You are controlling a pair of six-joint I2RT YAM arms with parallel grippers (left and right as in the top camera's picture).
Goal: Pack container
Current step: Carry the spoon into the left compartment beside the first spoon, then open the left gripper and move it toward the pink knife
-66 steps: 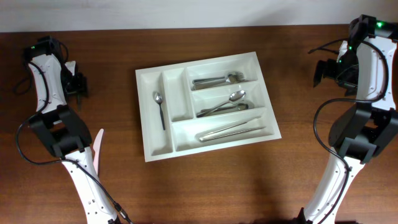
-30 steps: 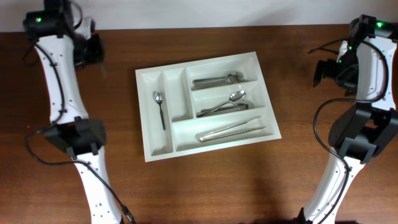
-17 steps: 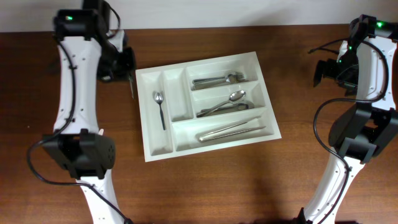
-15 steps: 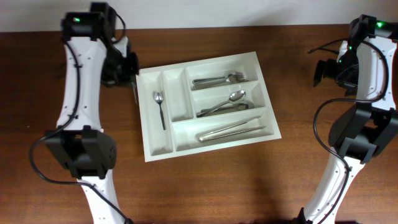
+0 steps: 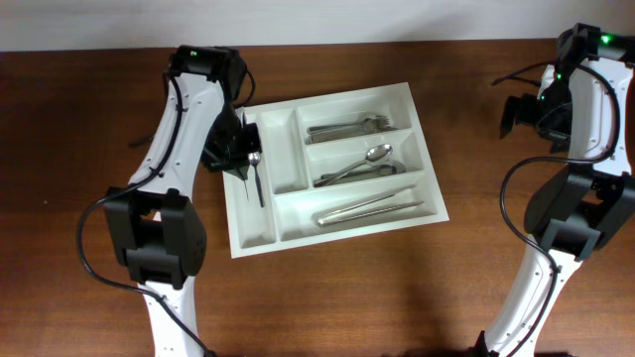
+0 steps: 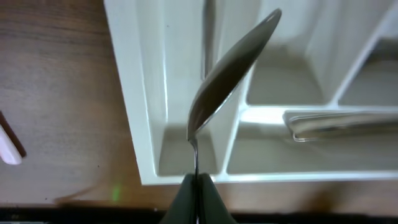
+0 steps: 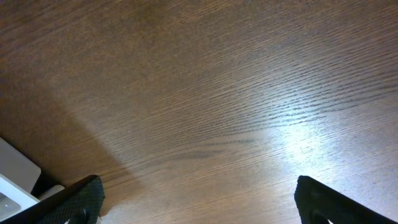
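Container (image 5: 282, 149), the white five-compartment cutlery tray, sits mid-table (image 5: 327, 307), slightly skewed. At its 9 o'clock edge I have my left gripper (image 5: 238, 159) pinched tight on the handle of a spoon (image 6: 230, 68). On the wrist camera the bowl shows above the tray's white walls. The leftmost narrow compartment holds a teaspoon (image 5: 257, 177). Further right, forks (image 5: 347, 127) lie in the long compartment at 12 o'clock, serving spoons (image 5: 357, 166) in the middle one, and long steel utensils (image 5: 369, 207) in the one at 6 o'clock. Well apart, at the tray's 2 o'clock, my right gripper (image 5: 516, 114) hangs over bare wood with its fingers (image 7: 81, 199) spread wide, holding nothing.
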